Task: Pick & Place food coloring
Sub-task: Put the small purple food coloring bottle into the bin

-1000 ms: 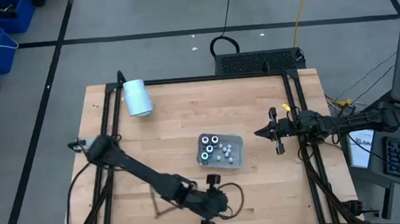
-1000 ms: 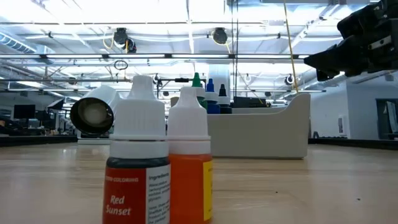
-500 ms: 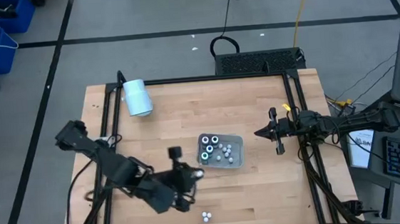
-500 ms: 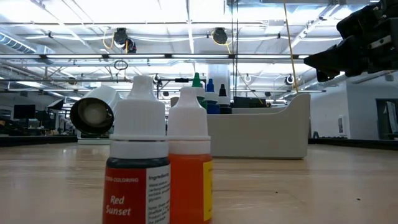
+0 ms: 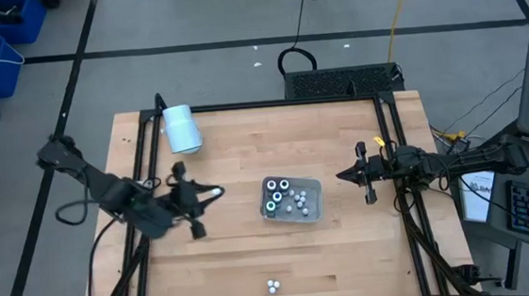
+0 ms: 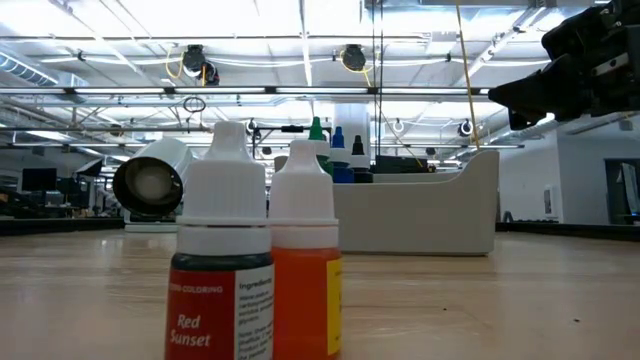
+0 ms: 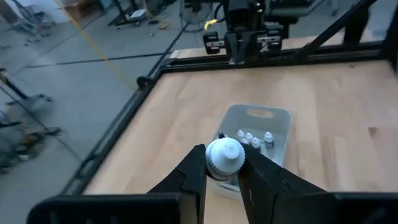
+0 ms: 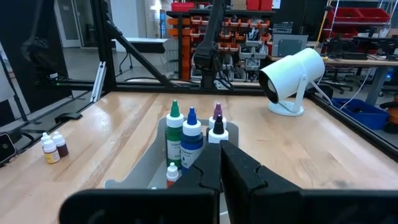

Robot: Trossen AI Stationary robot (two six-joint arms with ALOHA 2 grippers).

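The left gripper holds a small food-coloring bottle with a ribbed white cap, its two dark fingers narrowed on the cap, above the worktop at about nine o'clock from the grey rectangular plastic tray. The tray sits just right of the worktop's centre and already carries several tiny bottles: white-capped ones and four darker ones with pale ringed tops. Three more white-capped bottles, one labelled red and one orange, stand touching each other near the worktop's six o'clock edge, well apart from the tray. The right gripper waits closed and empty at three o'clock from the tray.

The grip is only on the cap, so the bottle could swing or slip out during a fast move. Released off-centre, it may strike the tray wall or knock over the upright bottles inside. A low approach could also nudge the tray itself.

The worktop is pale wood inside a black metal frame. A large white cylinder on a stand lies near its eleven o'clock corner. Beyond is a grey-floored workshop with ceiling strip lights, shelving with red bins and blue crates.
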